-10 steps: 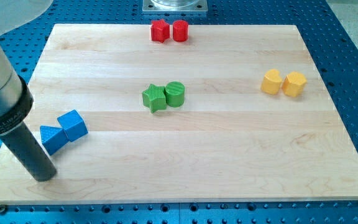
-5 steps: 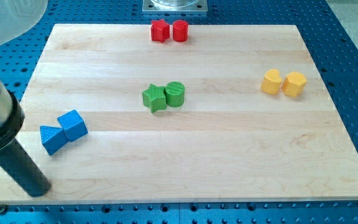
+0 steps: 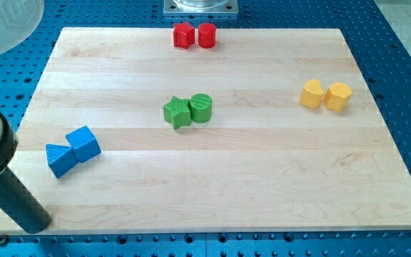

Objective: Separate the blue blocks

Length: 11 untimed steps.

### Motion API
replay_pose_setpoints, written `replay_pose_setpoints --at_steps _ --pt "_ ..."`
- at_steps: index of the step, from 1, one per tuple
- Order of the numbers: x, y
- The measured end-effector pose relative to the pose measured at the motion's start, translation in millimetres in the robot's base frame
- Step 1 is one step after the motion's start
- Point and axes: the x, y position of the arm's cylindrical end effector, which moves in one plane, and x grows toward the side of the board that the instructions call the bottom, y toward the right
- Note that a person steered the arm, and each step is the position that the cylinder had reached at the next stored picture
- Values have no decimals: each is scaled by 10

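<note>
Two blue blocks sit touching near the board's left edge: a blue triangular block point(image 3: 58, 159) and, just up and to its right, a blue cube point(image 3: 84, 143). My tip point(image 3: 37, 224) rests at the board's bottom left corner, below and slightly left of the blue triangular block, with a clear gap between them. The dark rod rises from the tip toward the view's upper left.
A green star point(image 3: 178, 112) and a green cylinder point(image 3: 201, 108) touch at the board's middle. Two red blocks point(image 3: 195, 35) sit at the top edge. Two yellow blocks point(image 3: 325, 95) sit at the right. The wooden board point(image 3: 262, 178) lies on a blue perforated table.
My tip has slid down and to the left, away from the blue triangular block, toward the board's bottom left corner. No block has moved.
</note>
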Motion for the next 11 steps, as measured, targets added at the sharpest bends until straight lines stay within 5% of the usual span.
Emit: replay_pose_setpoints --at_steps 8,11 --pt "-52 -315" --pt "-945 -49"
